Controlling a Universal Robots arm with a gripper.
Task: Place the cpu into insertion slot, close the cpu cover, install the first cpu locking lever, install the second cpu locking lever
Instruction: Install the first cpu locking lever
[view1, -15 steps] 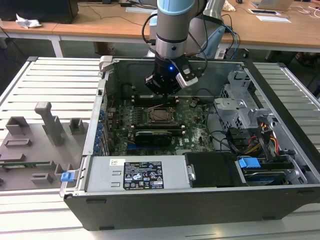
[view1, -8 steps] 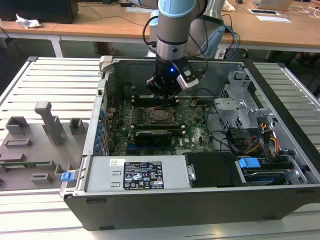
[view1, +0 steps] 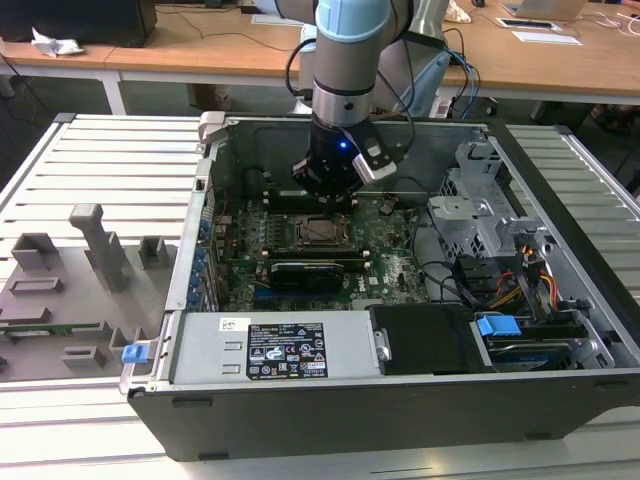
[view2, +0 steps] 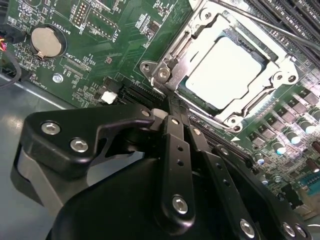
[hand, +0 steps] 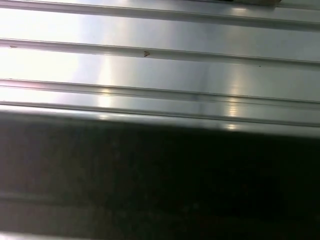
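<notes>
**Gripper closed beside the covered socket**

In the exterior view the open computer case (view1: 560, 400) lies on a ribbed metal table (view1: 110, 160), with grey fixture blocks (view1: 95, 245) on the view's left. The arm reaches down into the case, and its gripper (view1: 325, 195) hangs over the green motherboard (view1: 390, 265), just behind the insertion slot (view1: 322, 231) as that view sees it.

In the second wrist view, going left to right, a round coin battery (view2: 45, 40) sits on the board, then the black gripper (view2: 172, 112) rises from the foreground with its fingers (view2: 176, 145) drawn together and nothing between them. Their tips end right at the near corner of the insertion slot (view2: 160, 75), touching or very nearly so; contact cannot be confirmed.

The cpu (view2: 225, 72) already lies flat in the socket, its pale metal top showing through the window of the cpu cover (view2: 200, 37), which lies down over it. So the socket lies directly ahead of the closed fingertips and slightly to the side. A thin wire lever (view2: 280, 25) runs along the far side of the frame, and the work appears to have reached the lever stage.

The first wrist view looks onto ribbed metal slats (hand: 160, 65) above a dark band.
</notes>
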